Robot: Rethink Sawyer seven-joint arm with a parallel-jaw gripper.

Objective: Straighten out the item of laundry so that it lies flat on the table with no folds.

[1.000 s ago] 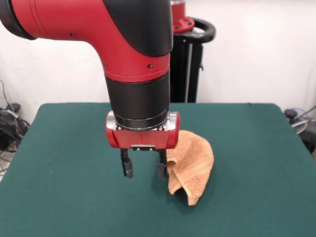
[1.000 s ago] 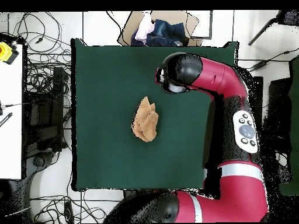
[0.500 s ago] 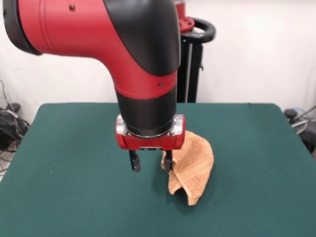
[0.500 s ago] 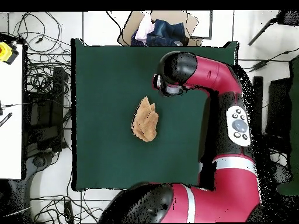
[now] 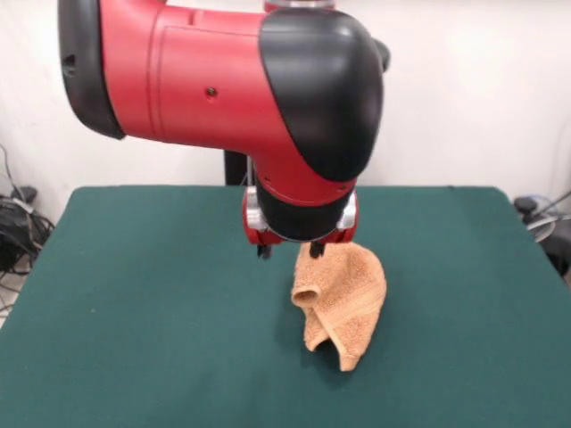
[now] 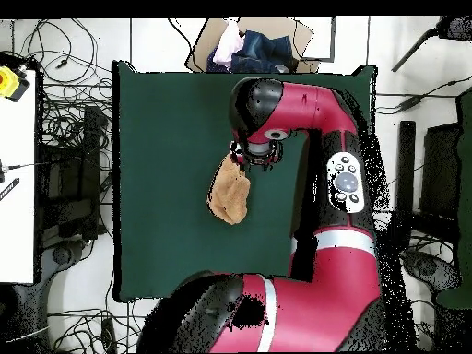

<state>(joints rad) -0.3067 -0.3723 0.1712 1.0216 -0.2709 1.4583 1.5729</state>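
The towel (image 5: 339,303) sits crumpled in a humped, doubled-over heap near the middle of the green table (image 5: 134,294), one rolled fold gaping like a tube at its 9 o'clock side and a loose corner drooping toward 6 o'clock in the front view. The red and black arm reaches down over the heap's far edge, its gripper (image 5: 290,251) poised at the towel's 12 o'clock. Only two dark fingertips peek out below the red wrist — one clear of the cloth, the other well above the top fold. How wide the jaws stand cannot be told from either view; the bulky wrist hides them.

From overhead the arm's head covers the end of the towel (image 6: 230,194) farthest from the robot's base, the rest of the heap lying free on the table (image 6: 157,138).

The risk from here looks plain: a pinch that takes several stacked layers at once would likely drag the whole bundle across the felt instead of opening it — and a grip on the thin top fold alone could slip, leaving the creases in place.
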